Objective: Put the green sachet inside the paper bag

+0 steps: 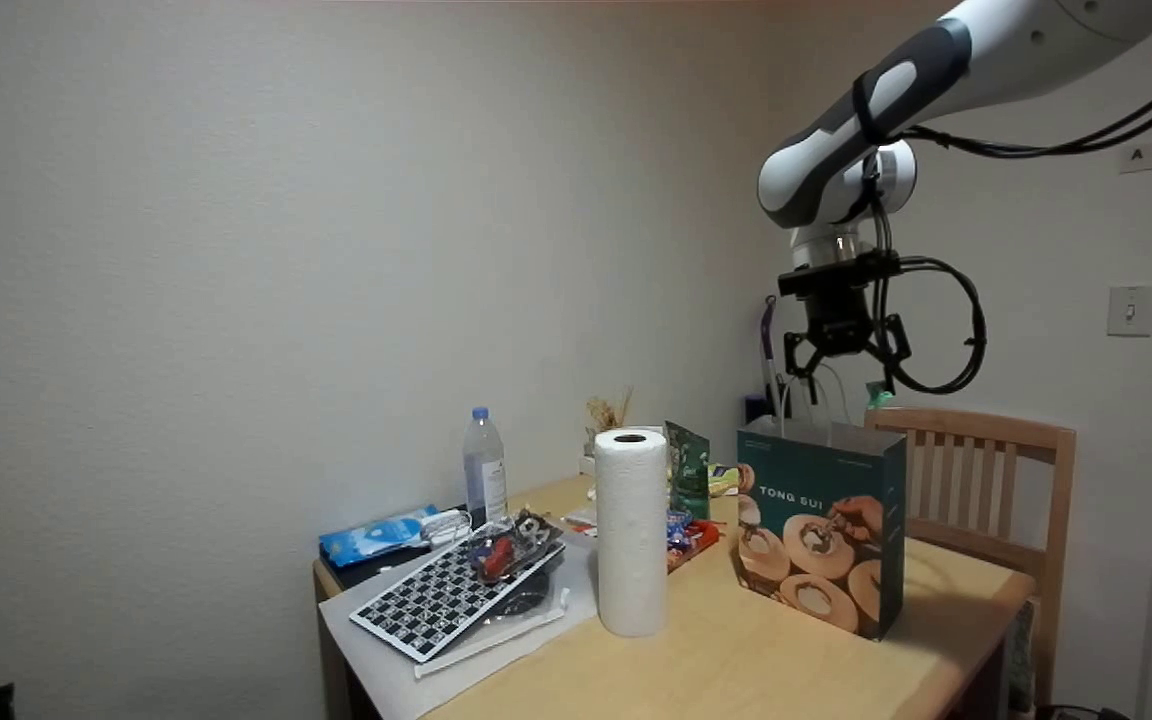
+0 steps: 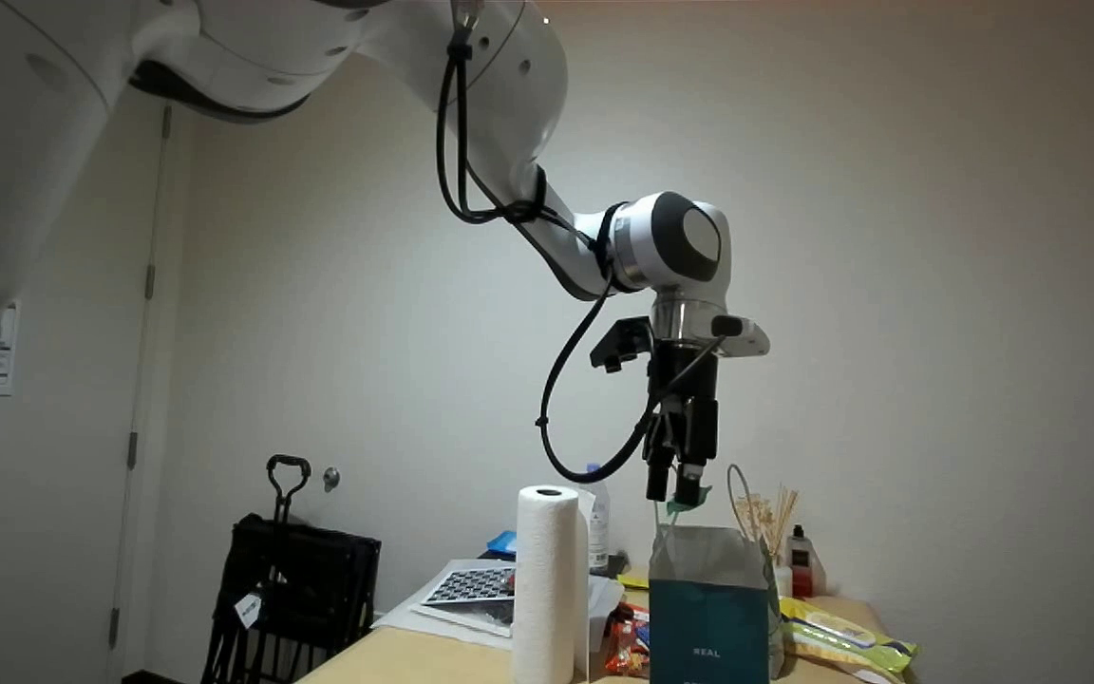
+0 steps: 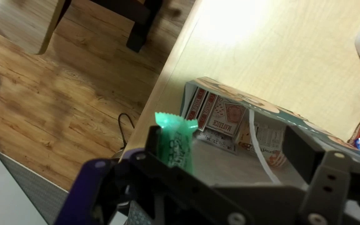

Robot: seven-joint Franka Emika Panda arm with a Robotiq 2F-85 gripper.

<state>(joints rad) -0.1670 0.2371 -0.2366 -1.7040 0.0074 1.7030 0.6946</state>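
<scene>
1. The hand (image 1: 852, 388) hangs above the teal Tong Sui paper bag (image 1: 821, 540), released, its two fingers spread wide.
2. The green sachet (image 3: 177, 140) lies against one finger (image 3: 152, 139); in both exterior views it is at fingertip height, above the bag's rim and outside the bag.
3. The bag stands upright, loop handles raised, near the corner of the tabletop (image 1: 736, 668) beside a wooden chair (image 1: 996, 428); in the wrist view, one end is just inside an edge.
4. Inside it, toward that end, are Maverick playing-card boxes (image 3: 227, 115).
5. A paper towel roll (image 1: 632, 540) stands upright farther in from that corner, apart from the bag.
6. Toward the opposite end edge, a checkered board (image 1: 441, 595) lies over a white sheet (image 1: 406, 685); a water bottle (image 1: 485, 475) stands near the edge along the wall (image 1: 186, 250).
</scene>
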